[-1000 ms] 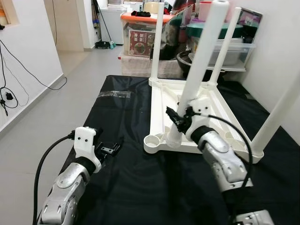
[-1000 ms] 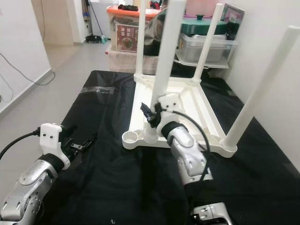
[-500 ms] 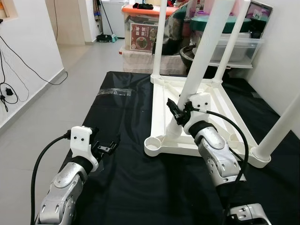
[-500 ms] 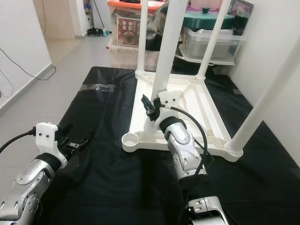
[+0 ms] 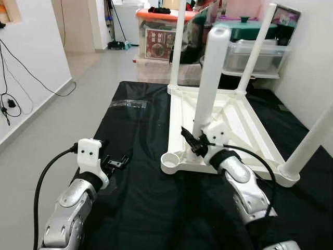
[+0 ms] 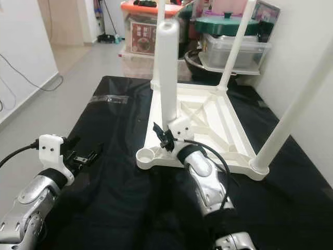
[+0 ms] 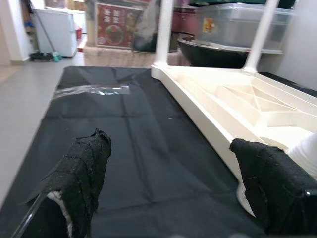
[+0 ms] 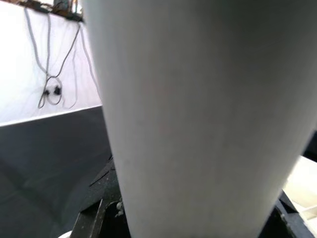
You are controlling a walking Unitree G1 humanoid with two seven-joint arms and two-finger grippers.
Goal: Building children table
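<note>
Right gripper (image 5: 193, 146) clamped on white table leg (image 5: 210, 88) near its base, leg upright at near-left corner of inverted white table top (image 5: 229, 117). Table top lies on black mat (image 5: 140, 130); three other legs fitted. Left gripper (image 5: 115, 162) spread apart, empty, low over mat's left part. Storage bins (image 5: 156, 36) crowd mat's far edge.

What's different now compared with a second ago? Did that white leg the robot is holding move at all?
The right gripper kept hold of the white table leg near its base and swung it from a lean to nearly upright, close to the open corner socket of the upturned tabletop. The left gripper stayed open over the black mat, and the three fitted legs are unchanged. The camera also shifted.
</note>
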